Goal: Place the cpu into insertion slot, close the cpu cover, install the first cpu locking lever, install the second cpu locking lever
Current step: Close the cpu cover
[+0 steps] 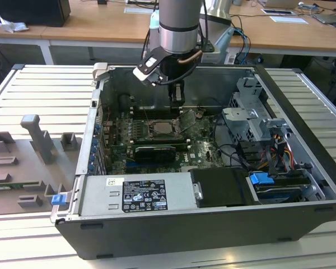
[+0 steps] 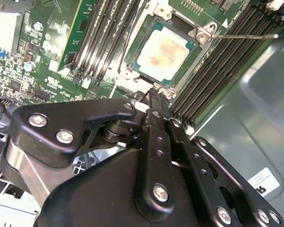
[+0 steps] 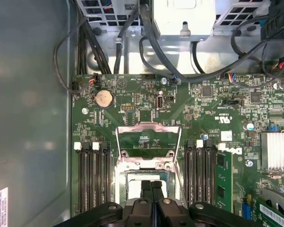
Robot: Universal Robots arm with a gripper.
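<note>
Silver-beige cpu [image 2: 163, 49] lies in the insertion slot [image 2: 132, 59] just beyond the gripper [image 2: 154, 94], fingers pressed together, cpu cover [image 3: 148, 126] raised.

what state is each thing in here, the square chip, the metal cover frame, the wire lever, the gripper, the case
pale silver-beige square cpu: seated in the dark metal-rimmed insertion slot, uncovered
thin silver-metal cpu cover: open, swung up on its hinge
thin wire locking lever: looks released, sticking out over the black memory slots
black gripper: shut, empty, just above the slot
dark computer case: side open
</note>
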